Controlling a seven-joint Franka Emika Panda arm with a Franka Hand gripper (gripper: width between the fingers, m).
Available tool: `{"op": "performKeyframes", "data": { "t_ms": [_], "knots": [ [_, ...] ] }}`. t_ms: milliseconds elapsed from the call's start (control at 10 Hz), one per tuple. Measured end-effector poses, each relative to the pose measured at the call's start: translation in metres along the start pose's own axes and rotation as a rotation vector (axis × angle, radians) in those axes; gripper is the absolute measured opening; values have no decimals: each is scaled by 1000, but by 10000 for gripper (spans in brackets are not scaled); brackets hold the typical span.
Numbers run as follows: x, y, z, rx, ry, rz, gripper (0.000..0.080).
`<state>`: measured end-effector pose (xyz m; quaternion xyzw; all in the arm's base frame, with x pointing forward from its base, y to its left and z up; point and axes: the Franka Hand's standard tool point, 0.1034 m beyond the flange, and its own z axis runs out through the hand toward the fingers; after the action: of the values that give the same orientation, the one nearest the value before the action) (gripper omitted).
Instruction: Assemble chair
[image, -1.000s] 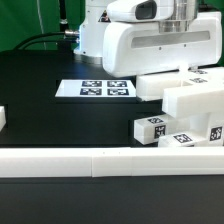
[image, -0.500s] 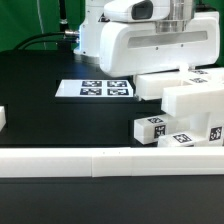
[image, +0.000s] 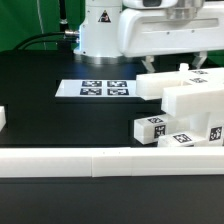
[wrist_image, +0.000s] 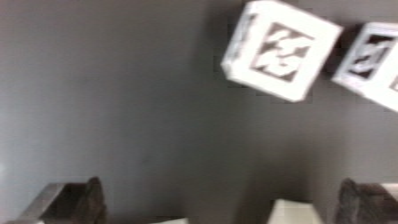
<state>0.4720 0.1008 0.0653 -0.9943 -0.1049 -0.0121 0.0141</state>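
Observation:
Several glossy white chair pieces lie at the exterior view's right: a big blocky piece (image: 196, 102), a flat slab (image: 163, 86) behind it, and short tagged posts (image: 150, 127) (image: 185, 140) in front. In the wrist view two tagged white pieces (wrist_image: 281, 48) (wrist_image: 370, 65) show on the black table. My gripper (wrist_image: 222, 205) is open, with its fingers (wrist_image: 75, 203) far apart and nothing between them. A bit of white piece (wrist_image: 302, 212) shows low between the fingers, blurred. In the exterior view the arm's white body (image: 165, 35) and the gripper fingers show, above the pieces.
The marker board (image: 100, 89) lies flat mid-table. A long low white rail (image: 100, 161) runs along the front edge. A small white piece (image: 3, 118) sits at the exterior view's left edge. A green wall stands behind.
The arm's white body has risen and shifted toward the exterior view's right, uncovering more of the base column. The chair pieces have not moved.

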Motion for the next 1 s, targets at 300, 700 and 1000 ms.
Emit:
{"op": "performKeyframes", "data": {
  "t_ms": [300,700,1000],
  "knots": [
    [-1,3,1,-1,3,24,648],
    [-8,-49,21,-5,13,230,648],
    [-4,-52,29,-11,15,218,648]
  ]
}}
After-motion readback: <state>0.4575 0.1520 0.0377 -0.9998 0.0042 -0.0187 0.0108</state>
